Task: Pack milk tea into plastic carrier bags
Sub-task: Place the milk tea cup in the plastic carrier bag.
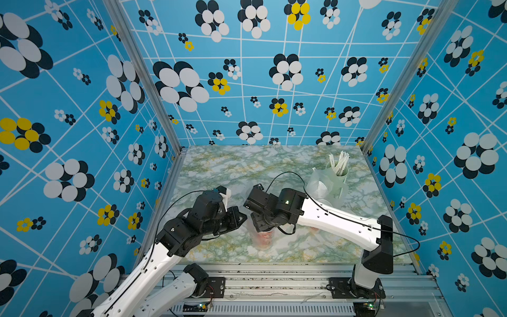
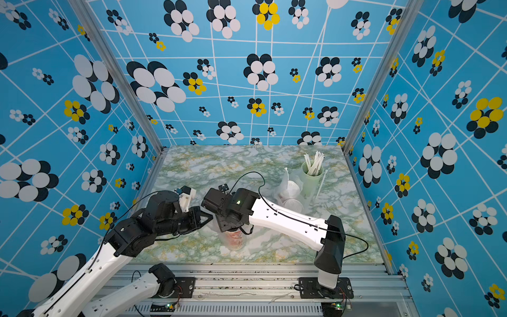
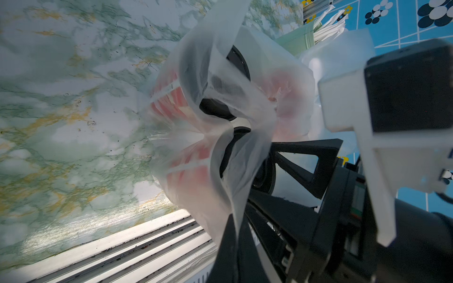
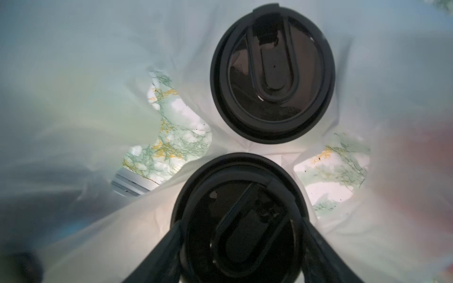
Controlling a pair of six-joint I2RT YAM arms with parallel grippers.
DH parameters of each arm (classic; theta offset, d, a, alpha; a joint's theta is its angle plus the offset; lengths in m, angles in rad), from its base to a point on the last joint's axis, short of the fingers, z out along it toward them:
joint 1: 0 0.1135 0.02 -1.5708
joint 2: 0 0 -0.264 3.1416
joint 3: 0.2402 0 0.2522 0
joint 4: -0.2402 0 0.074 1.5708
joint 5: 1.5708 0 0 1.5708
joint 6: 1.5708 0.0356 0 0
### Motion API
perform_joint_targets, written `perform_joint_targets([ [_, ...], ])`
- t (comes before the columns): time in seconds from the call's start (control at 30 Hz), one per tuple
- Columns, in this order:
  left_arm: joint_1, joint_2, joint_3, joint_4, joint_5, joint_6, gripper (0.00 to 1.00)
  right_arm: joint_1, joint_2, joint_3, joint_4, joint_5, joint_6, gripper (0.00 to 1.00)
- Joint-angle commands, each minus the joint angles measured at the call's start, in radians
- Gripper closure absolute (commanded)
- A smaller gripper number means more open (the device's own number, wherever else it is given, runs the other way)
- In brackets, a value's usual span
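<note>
Mostly, R arm (image 1: 329,219) hides bag (image 1: 262,243), straws (image 1: 340,162) behind

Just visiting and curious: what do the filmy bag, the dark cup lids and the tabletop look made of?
Carrier bag: thin plastic film, matte-translucent; it crinkles and red shows through.
Black lids: moulded plastic, glossy; they reflect light.
Tabletop: marble look, probably a printed laminate; faint sheen, stone not confirmed.
</note>
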Motion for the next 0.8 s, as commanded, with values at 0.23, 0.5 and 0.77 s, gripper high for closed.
perform_joint_targets([
  [0.23,-0.005,-0.009,0.027,0.046,0.012,-0.017,1.0,0.017,-0.057,-0.134,0.121,0.048,-0.01,0.45],
  [0.5,-0.005,-0.009,0.009,0.027,0.014,-0.005,1.0,0.016,-0.095,-0.074,0.074,0.005,-0.016,0.17],
  [0.77,-0.004,0.004,0.015,-0.003,0.0,0.024,0.99,-0.033,-0.124,0.065,-0.041,-0.024,-0.035,0.14],
])
